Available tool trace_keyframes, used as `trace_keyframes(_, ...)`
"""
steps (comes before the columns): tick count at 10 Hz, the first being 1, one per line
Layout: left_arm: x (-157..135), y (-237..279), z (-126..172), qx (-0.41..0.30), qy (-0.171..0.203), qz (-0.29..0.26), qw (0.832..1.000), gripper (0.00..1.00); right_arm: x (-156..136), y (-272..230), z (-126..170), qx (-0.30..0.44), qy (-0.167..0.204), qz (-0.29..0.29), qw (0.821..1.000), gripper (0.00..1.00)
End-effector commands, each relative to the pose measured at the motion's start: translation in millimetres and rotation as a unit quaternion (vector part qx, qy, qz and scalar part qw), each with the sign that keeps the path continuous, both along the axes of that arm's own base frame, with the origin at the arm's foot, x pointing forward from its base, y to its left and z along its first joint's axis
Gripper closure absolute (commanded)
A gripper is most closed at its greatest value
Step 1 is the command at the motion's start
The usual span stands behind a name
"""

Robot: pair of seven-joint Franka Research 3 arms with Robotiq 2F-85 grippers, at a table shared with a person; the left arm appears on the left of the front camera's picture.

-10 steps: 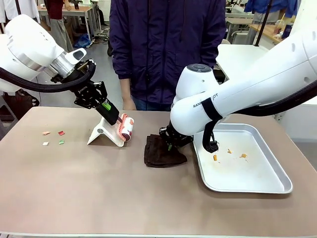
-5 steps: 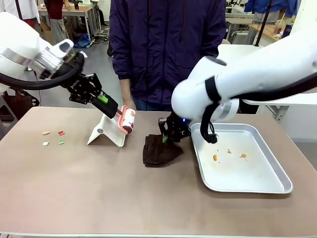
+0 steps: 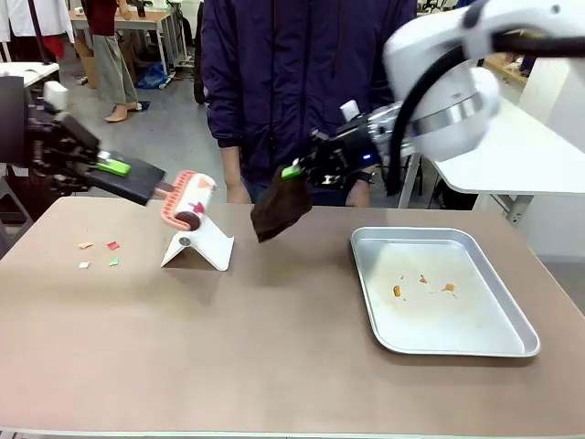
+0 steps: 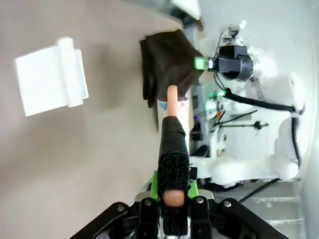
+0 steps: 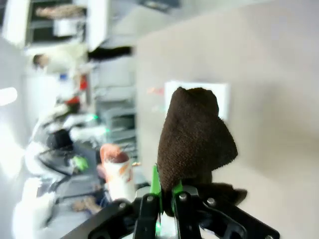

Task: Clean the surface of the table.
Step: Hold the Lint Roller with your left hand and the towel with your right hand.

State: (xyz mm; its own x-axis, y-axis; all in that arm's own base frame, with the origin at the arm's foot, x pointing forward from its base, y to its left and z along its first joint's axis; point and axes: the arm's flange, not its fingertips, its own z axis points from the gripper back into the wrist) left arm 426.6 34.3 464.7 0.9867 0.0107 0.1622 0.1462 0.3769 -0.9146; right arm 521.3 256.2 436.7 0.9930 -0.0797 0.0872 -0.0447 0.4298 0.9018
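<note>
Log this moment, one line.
left fingers shut on lint roller, above stand | right fingers shut on cloth, airborne | scraps on table

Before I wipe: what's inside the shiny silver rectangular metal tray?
A few small orange scraps lie near the middle of the shiny silver rectangular metal tray; the rest of its floor looks bare. Nothing covers any part.

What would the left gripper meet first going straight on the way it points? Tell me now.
Past the pink-and-white lint roller that the left gripper holds, probably the dark brown cloth hanging from the right gripper; depth is unclear.
</note>
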Motion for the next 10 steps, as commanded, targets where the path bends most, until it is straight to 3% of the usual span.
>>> trace_keyframes(1,-27,37,3,-0.053,-0.017,0.051,0.997,1.0,-117,-110,-24,0.135,0.027,0.034,0.99,1.0)
trace_keyframes(3,-57,99,3,-0.084,-0.019,0.092,0.992,1.0,-140,-171,-12,0.188,0.017,0.052,0.981,1.0)
trace_keyframes(5,-77,161,-14,-0.076,0.005,0.088,0.993,1.0,-160,-255,-9,0.216,0.009,-0.009,0.976,1.0)
trace_keyframes(7,-83,196,-36,-0.045,0.03,0.057,0.997,1.0,-175,-311,-14,0.205,0.012,-0.052,0.977,1.0)
trace_keyframes(9,-92,217,-55,-0.067,0.04,0.092,0.993,1.0,-193,-352,-18,0.174,0.002,-0.085,0.981,1.0)
trace_keyframes(10,-105,223,-62,-0.093,0.02,0.117,0.989,1.0,-199,-362,-22,0.162,0.004,-0.097,0.982,1.0)
